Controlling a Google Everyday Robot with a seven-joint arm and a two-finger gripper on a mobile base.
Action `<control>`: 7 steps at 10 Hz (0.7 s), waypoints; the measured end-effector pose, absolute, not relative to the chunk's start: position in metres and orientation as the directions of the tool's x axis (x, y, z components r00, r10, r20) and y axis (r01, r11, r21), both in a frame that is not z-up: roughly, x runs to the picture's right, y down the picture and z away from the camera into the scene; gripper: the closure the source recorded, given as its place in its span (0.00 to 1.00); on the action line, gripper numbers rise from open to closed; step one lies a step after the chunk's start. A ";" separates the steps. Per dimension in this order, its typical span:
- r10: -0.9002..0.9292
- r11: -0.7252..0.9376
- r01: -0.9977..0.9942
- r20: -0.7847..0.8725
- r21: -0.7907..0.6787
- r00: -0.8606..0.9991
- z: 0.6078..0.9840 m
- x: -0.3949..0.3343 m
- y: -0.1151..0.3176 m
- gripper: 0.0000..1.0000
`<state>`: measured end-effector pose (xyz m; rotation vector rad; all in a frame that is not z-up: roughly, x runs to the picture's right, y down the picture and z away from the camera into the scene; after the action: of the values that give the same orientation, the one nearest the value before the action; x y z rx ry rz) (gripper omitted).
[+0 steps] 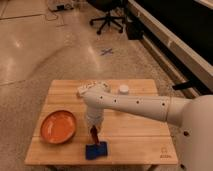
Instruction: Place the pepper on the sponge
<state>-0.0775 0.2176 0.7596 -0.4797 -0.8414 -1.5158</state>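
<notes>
A pale wooden surface (136,136) stands on a speckled polished floor (30,45) marked with a blue tape cross (106,51); a black office chair (107,20) sits far behind. A round orange plate (58,126) lies left, a small white cup (123,89) at the back. The white arm (135,104) half hides a white bottle (86,90). The claw (93,128) pinches the slim dark red pepper (93,135) just over the flat deep-blue sponge (96,150); contact unclear.

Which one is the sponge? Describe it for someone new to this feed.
On the light wooden table, look at the front edge, right of the round orange plate. The small flat deep-blue rectangular sponge lies directly below the gripper, which holds a slim dark red pepper; it is the only blue thing there.
</notes>
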 end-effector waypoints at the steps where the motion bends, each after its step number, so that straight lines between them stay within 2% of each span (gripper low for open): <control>1: -0.667 0.046 0.973 0.732 0.226 -0.138 0.757 -0.077 0.226 1.00; 3: -0.664 0.048 0.973 0.735 0.227 -0.139 0.754 -0.077 0.238 0.94; 5: -0.657 0.064 0.973 0.743 0.223 -0.128 0.752 -0.073 0.249 0.72; 7: -0.655 0.076 0.971 0.746 0.227 -0.123 0.748 -0.071 0.255 0.54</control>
<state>-0.0713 0.2553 0.7481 -0.4788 -0.8669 -1.4826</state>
